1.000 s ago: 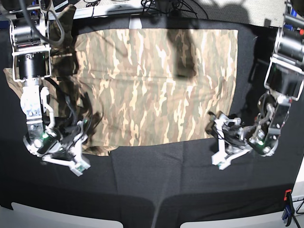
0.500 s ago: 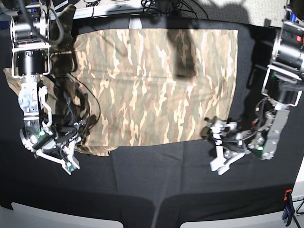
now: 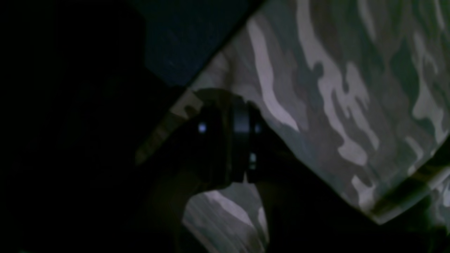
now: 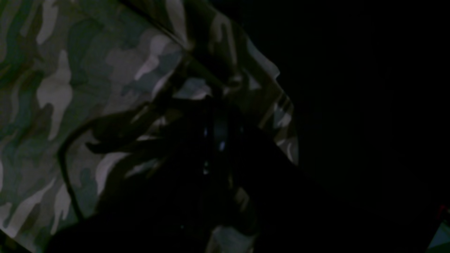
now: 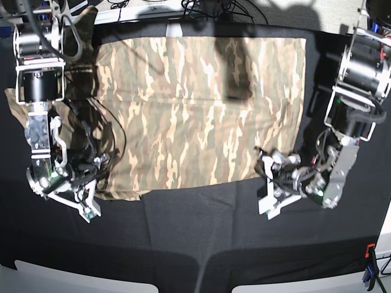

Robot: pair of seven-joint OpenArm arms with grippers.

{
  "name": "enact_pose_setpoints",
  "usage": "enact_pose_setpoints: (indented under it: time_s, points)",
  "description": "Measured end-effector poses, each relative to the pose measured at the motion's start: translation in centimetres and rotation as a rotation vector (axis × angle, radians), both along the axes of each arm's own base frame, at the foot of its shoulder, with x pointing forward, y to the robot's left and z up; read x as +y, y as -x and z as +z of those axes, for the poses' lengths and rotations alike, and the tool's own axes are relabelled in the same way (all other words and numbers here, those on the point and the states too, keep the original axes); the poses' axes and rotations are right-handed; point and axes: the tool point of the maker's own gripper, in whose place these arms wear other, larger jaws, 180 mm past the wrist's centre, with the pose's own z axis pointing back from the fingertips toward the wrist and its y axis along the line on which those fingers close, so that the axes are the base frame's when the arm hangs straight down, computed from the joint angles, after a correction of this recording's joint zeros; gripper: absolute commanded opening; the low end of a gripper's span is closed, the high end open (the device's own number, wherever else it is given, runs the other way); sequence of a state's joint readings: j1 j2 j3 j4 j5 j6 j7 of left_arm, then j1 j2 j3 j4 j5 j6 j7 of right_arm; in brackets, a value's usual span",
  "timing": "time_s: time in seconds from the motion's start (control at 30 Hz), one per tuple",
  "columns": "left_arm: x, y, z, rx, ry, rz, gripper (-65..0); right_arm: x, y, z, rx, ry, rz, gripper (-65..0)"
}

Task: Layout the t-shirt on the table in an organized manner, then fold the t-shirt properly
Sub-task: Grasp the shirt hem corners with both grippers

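Note:
The camouflage t-shirt [image 5: 195,104] lies spread flat on the black table [image 5: 201,232], hem toward the near side. My left gripper [image 5: 264,174] sits at the hem's corner on the view's right. In the left wrist view its dark fingers [image 3: 242,140] are closing on the t-shirt [image 3: 334,88] edge, which lies flat around them. My right gripper [image 5: 98,180] is at the hem's other corner. In the right wrist view it [image 4: 214,137] is shut, with t-shirt [image 4: 70,88] fabric bunched over its tips; that view is very dark.
A sleeve [image 5: 12,101] sticks out past the right arm at the left edge. Cables [image 5: 208,9] run along the table's far edge. A blue and red clamp [image 5: 369,262] grips the near right corner. Bare black cloth [image 3: 175,42] lies beyond the hem.
Both grippers have moved in onto the hem's two corners, the right gone from half open to shut and the left still closing. The shirt itself has barely shifted.

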State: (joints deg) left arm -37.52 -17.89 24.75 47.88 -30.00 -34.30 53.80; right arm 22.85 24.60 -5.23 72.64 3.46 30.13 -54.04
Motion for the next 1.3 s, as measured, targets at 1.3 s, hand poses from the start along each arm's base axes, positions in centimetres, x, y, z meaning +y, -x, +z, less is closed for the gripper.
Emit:
enact_pose_setpoints:
  time_s: [1.3]
  points:
    - [4.5,-0.6,0.0,0.152,0.11,0.275,-35.6,-0.2,0.3,-0.2,0.019,0.011,-0.007,-65.0]
